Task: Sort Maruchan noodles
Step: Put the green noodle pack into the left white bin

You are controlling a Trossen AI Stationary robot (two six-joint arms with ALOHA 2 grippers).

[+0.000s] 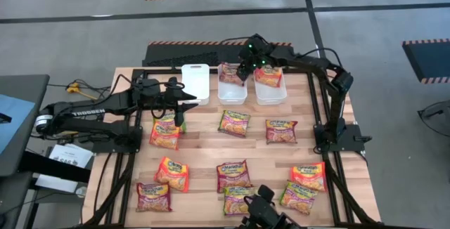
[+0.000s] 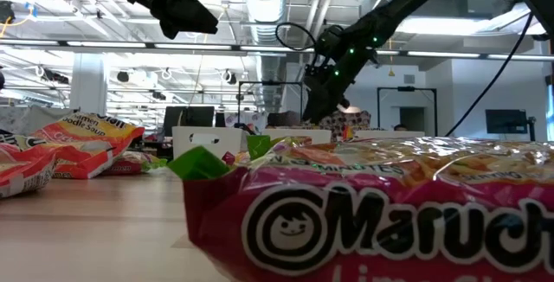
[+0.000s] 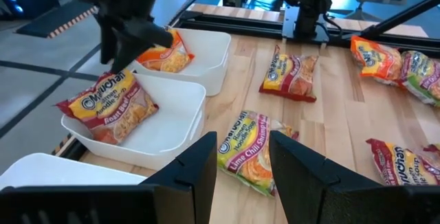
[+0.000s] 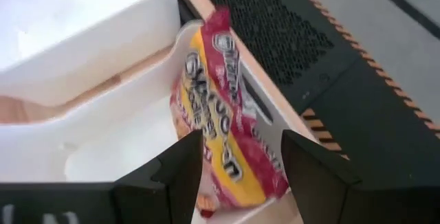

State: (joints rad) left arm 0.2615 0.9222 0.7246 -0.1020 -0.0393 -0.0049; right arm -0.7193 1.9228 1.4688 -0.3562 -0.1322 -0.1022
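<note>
Three bins: white plastic, rectangular, in a row at the tabletop's (image 1: pixel 204 145) far edge; left bin (image 1: pixel 195 81) looks empty, middle bin (image 1: pixel 232 88) and right bin (image 1: pixel 270 88) each hold a packet.
Sorted: maroon-trim packet (image 3: pixel 110 104) in middle bin, leaning on its wall; orange packet (image 1: pixel 268 76) in right bin.
Left to sort: about ten Maruchan noodles packets loose on the tabletop, e.g. green-trim lime chili packet (image 3: pixel 251 152); task looks early.
Right end effector (image 1: pixel 246 66): above the middle bin, fingers apart, nothing clamped; the maroon packet lies just beneath in the right wrist view.
Left end effector (image 1: pixel 184 105): near the left bin, above packets at the tabletop's left, fingers apart, empty.
Materials: packets flat, glossy, crinkly film, orange-yellow fronts; tabletop pale wood planks; bins smooth, rounded corners.
</note>
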